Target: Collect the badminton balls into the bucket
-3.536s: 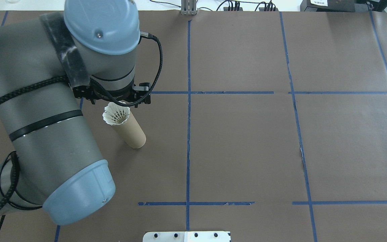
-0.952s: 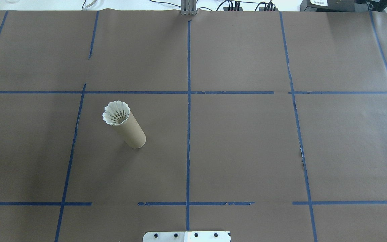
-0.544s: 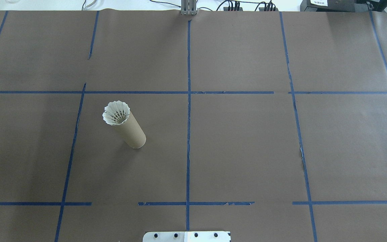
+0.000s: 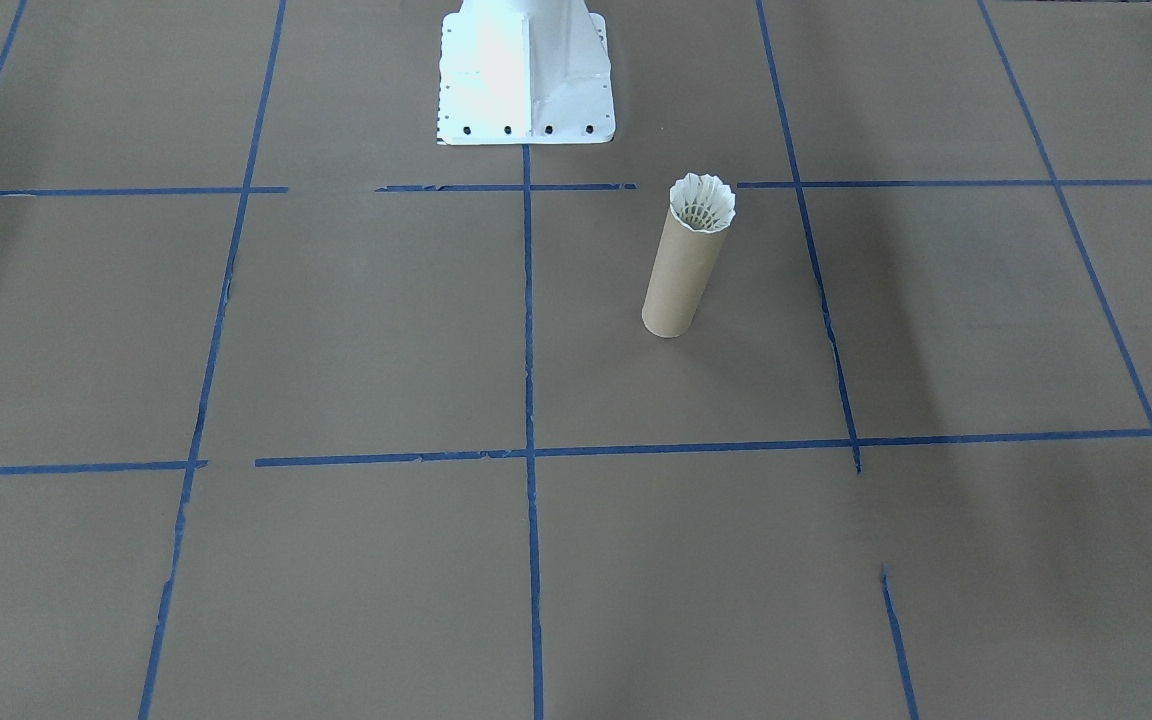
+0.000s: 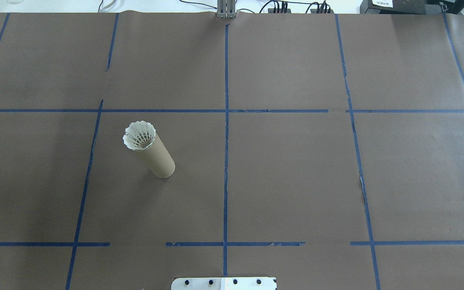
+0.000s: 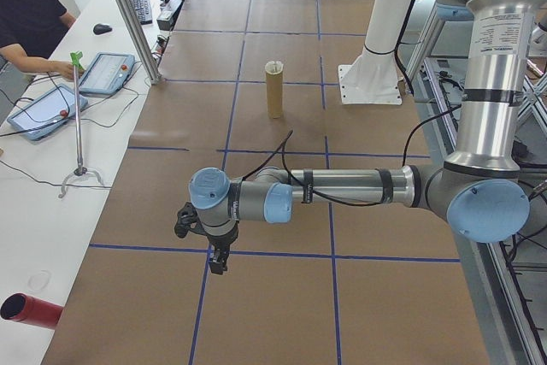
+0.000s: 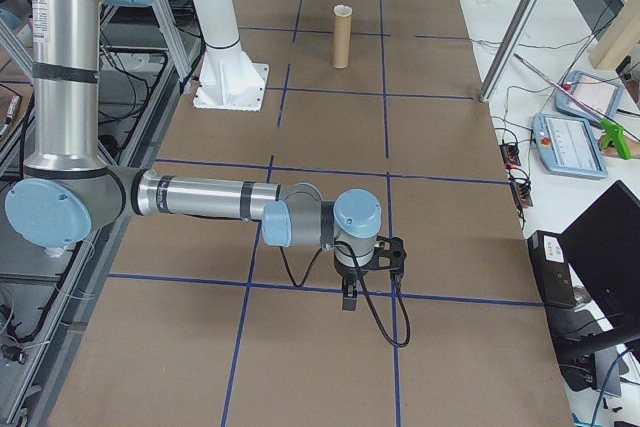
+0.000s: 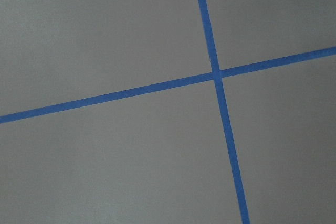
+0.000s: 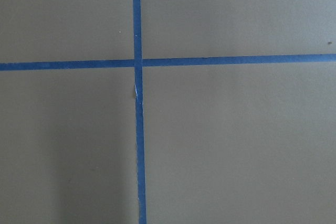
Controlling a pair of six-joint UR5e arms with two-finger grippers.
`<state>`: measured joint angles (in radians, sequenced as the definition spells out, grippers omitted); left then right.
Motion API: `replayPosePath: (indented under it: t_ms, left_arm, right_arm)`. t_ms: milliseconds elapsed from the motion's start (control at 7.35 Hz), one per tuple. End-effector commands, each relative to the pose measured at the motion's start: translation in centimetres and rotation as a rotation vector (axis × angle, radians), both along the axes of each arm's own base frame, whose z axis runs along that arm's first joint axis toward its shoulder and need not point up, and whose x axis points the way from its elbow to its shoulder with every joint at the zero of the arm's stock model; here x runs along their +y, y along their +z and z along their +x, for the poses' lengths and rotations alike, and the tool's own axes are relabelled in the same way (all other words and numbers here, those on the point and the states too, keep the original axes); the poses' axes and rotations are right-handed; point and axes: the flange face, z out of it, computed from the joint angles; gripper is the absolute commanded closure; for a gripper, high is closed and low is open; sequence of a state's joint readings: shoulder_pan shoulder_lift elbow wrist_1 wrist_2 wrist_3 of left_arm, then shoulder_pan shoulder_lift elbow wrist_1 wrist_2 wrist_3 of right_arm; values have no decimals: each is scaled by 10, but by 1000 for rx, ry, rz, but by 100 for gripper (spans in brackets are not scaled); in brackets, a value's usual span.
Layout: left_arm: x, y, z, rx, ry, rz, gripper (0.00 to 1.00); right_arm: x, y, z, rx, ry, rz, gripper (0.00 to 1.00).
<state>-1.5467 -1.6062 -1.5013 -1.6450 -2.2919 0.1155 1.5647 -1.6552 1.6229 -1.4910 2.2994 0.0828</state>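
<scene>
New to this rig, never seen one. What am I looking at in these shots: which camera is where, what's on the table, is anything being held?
It is a robot with two arms at a table covered in brown paper marked with blue tape lines. Two pictures look down on the table, one from behind the robot and one from across it. Two are shot from the table's ends. Two come from cameras on the wrists and show only paper and tape.

One brown cardboard tube stands upright, with a white shuttlecock sitting in its open top, feathers up.

The left gripper and right gripper hang over bare paper, far from the tube. Neither appears to hold anything, but only the end views show them, so whether they are open or shut cannot be told.
</scene>
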Motion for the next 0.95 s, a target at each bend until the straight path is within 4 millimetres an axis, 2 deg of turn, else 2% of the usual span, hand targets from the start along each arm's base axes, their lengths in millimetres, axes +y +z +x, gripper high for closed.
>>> replayPosePath:
  t_ms: [0, 408, 816]
  left_arm:
    - [3, -5, -4, 2, -25, -7, 0]
    - [1, -14, -4, 25, -34, -8, 0]
    - [1, -14, -5, 25, -35, -8, 0]
  right_arm:
    - [0, 0, 0, 0, 0, 0, 0]
    - [0, 0, 0, 0, 0, 0, 0]
    - [0, 0, 0, 0, 0, 0, 0]
